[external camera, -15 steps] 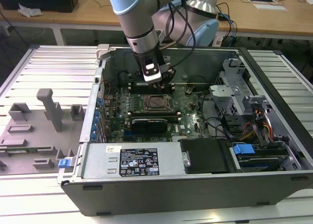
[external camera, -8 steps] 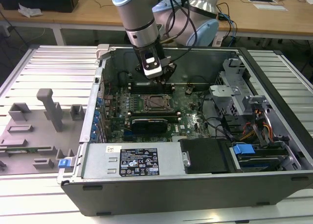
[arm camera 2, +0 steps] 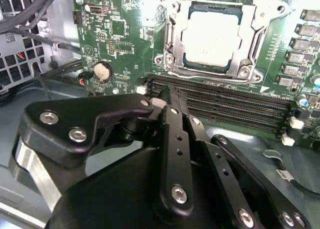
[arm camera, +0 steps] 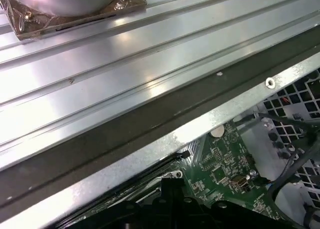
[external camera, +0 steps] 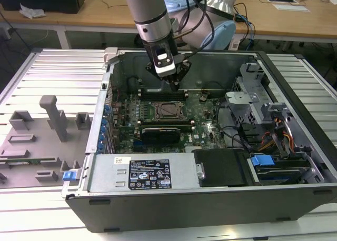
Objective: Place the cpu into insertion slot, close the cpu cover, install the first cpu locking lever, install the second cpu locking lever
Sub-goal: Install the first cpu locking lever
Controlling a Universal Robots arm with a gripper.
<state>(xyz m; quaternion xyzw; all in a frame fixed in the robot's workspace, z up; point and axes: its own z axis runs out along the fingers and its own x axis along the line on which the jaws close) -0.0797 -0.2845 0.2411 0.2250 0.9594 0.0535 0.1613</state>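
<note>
I see my gripper [arm camera 2: 167,95] pinched narrow and empty over the memory slots [arm camera 2: 225,106]; just beyond its tips, the cpu [arm camera 2: 209,35] sits in the insertion slot [arm camera 2: 220,71], framed by the cpu cover [arm camera 2: 171,36]

Over insertion slot [external camera: 168,110]: open from above.
Far side: memory slots [arm camera 2: 225,106] just beside it, then case wall [external camera: 216,67]; gripper [external camera: 175,86] hanging over those slots.
Exterior view's right: drive cage [external camera: 247,101] and loose cables [external camera: 234,136], tight.
Near side: power supply box [external camera: 142,172] walling the edge.
Exterior view's left: ribbed table [external camera: 58,67] past the case side, grey fixtures [external camera: 52,117] standing on it.
</note>
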